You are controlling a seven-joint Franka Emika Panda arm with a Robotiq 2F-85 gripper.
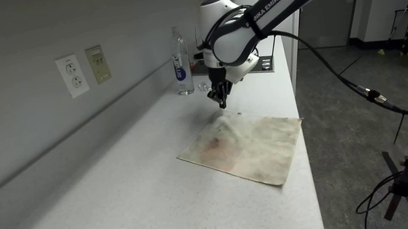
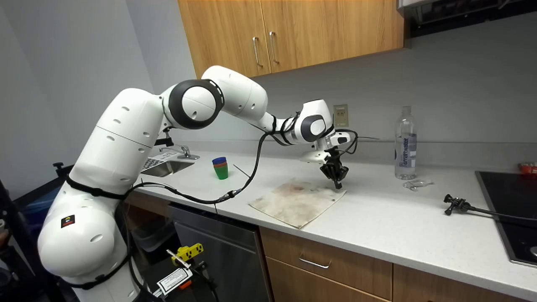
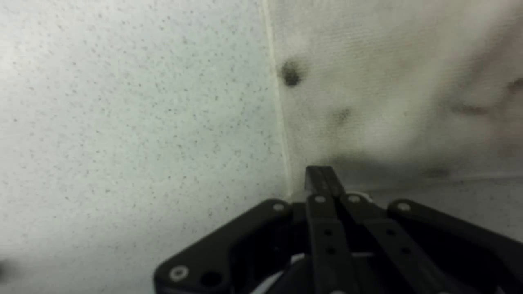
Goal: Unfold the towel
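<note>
Gripper (image 3: 320,168), jaws fully together with nothing visible between them, stands at the corner of the towel (image 2: 295,203) nearest the cooktop (image 2: 512,195), contact undetermined, the towel extending thence, spread and near-square, to the counter's (image 2: 377,222) front edge.

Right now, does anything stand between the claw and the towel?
Nothing visible does. In the wrist view the claw, shut, is right by a corner of the towel; whether they touch I cannot tell. In an exterior view the bottle and the cups stand apart from the towel, off that path.
</note>
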